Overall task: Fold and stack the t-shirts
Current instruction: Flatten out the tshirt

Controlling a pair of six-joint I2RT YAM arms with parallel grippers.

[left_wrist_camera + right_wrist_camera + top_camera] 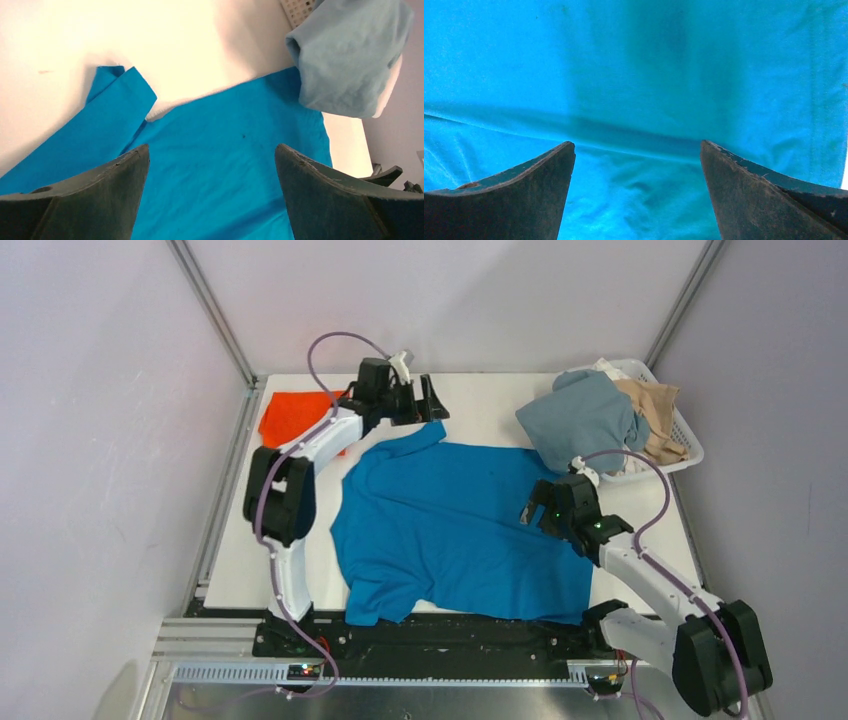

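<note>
A royal blue t-shirt (450, 525) lies spread flat across the middle of the table; it fills the right wrist view (634, 75) and shows in the left wrist view (225, 150). A folded orange-red shirt (296, 416) lies at the far left. A grey-blue shirt (580, 420) and a tan shirt (652, 410) hang over the basket; the grey-blue one also shows in the left wrist view (350, 55). My left gripper (432, 400) is open and empty above the blue shirt's far sleeve. My right gripper (535, 510) is open and empty over the shirt's right side.
The white slotted basket (683, 445) stands at the far right corner. Metal frame posts and grey walls close in the table at the back and sides. Bare white table (490, 400) shows beyond the blue shirt.
</note>
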